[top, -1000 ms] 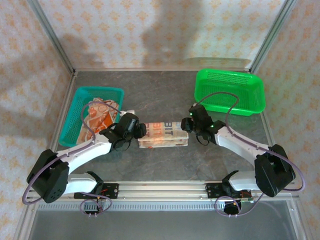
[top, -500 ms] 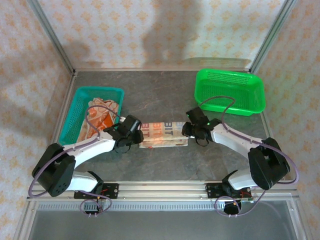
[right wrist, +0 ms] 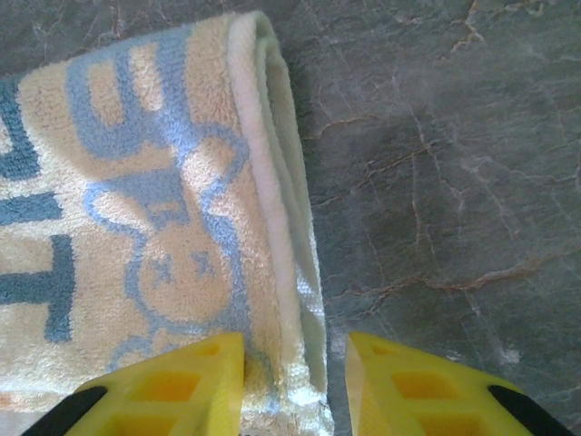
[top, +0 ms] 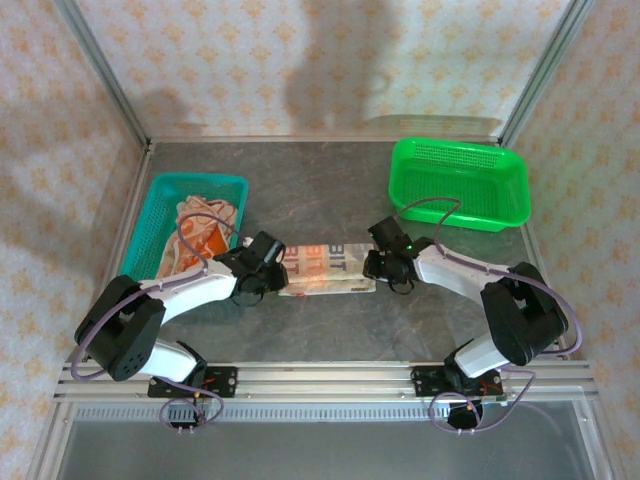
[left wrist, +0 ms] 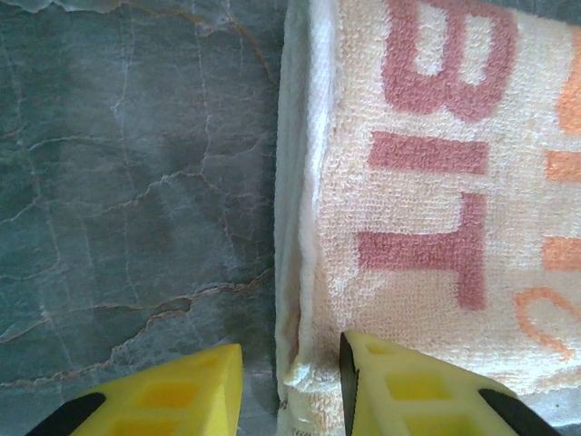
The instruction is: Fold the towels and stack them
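Observation:
A cream towel (top: 325, 268) with "RABBIT" lettering lies folded in a strip at the middle of the table. My left gripper (top: 268, 270) is down at its left end. In the left wrist view that gripper (left wrist: 290, 363) straddles the towel (left wrist: 427, 182)'s folded edge, one yellow finger (left wrist: 172, 400) over bare table with a gap to the cloth, the other over the towel. My right gripper (top: 378, 263) is at the right end. It (right wrist: 295, 350) straddles the edge of the towel (right wrist: 154, 209) likewise, with a gap on the table side. Orange patterned towels (top: 200, 232) lie bunched in the teal basket.
The teal mesh basket (top: 150, 225) stands at the left and a green mesh basket (top: 460, 185) at the back right. Grey marbled table (top: 320, 200) runs between them, framed by metal posts, with a rail along the near edge.
Both grippers have moved in and down onto the two ends of the cream towel, and their jaws have narrowed around its folded edges. The towel has stayed in place.

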